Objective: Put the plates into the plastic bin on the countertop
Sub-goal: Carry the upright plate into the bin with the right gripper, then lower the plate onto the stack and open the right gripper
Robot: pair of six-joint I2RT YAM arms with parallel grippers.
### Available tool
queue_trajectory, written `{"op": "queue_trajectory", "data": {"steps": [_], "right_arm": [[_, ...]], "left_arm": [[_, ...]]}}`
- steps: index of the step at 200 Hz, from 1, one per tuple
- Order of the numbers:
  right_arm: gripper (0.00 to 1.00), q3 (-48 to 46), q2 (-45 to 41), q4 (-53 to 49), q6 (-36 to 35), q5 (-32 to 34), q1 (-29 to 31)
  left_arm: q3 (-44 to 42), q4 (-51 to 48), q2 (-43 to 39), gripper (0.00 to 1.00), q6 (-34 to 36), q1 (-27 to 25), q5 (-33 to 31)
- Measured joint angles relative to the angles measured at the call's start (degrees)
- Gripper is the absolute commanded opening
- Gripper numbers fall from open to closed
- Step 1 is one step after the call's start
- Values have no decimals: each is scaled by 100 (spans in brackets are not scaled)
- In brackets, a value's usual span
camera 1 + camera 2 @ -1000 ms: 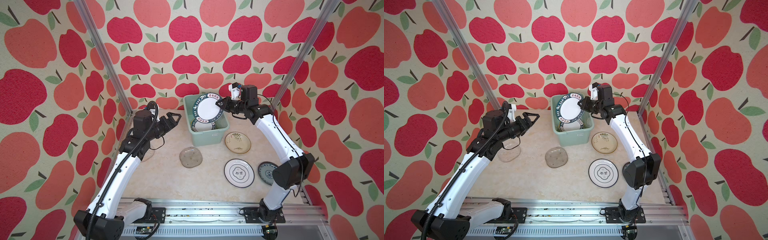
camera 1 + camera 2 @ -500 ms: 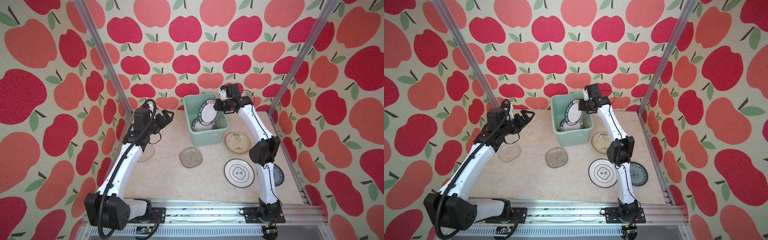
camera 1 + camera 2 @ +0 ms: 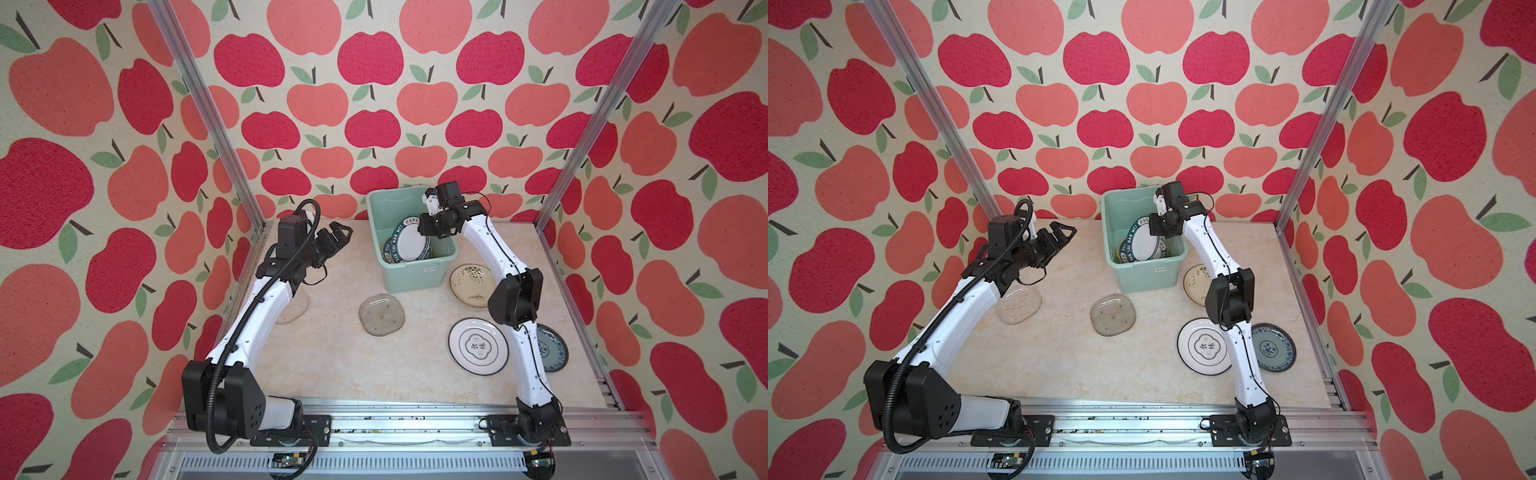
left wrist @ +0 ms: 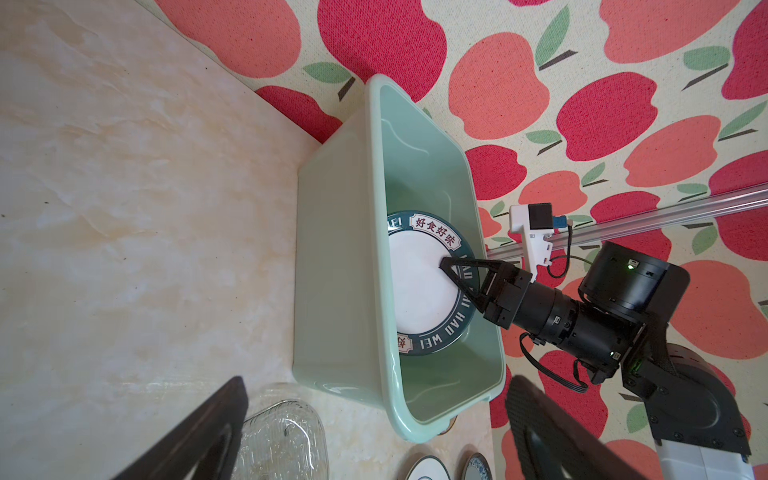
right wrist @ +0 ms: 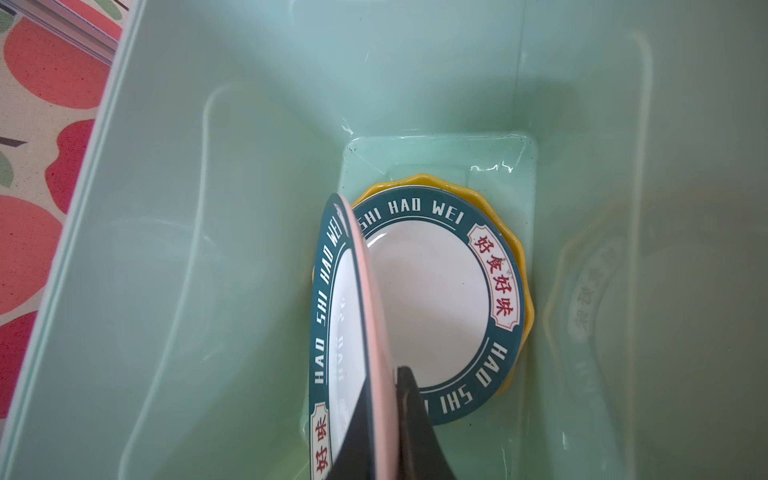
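- Nearest the rail: ringed white plate [image 3: 478, 347] and blue-patterned plate [image 3: 1273, 347] lie flat on the worktop [image 3: 332, 365], not yet binned. R arm's elbow hangs over them.
- Mid: centre glass plate [image 3: 381, 314], left glass plate [image 3: 1017, 305] partly under L arm, cream plate [image 3: 471, 284] just beside the bin [image 3: 411, 276]. So 5 left outside.
- L fingers [image 4: 187, 449] spread wide, empty, above the worktop; open room betw. them and the bin.
- Far, inside the bin: R fingers [image 5: 415, 424] pinch the rim of the held plate [image 3: 409, 241], tilted on edge over a flat twin plate [image 5: 436, 291] on a yellow plate [image 5: 521, 257]. Release pending.
- Bin walls close around the held plate; far end of the bin floor bare.
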Motion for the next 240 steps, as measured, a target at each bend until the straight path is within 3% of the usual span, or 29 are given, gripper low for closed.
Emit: {"op": "queue_trajectory", "data": {"steps": [196, 240], "right_arm": [[31, -542, 101, 308, -63, -168, -55], [32, -839, 101, 551, -116, -44, -42]], "left_arm": [[0, -103, 96, 99, -4, 44, 55], [2, -111, 280, 99, -7, 44, 92]]}}
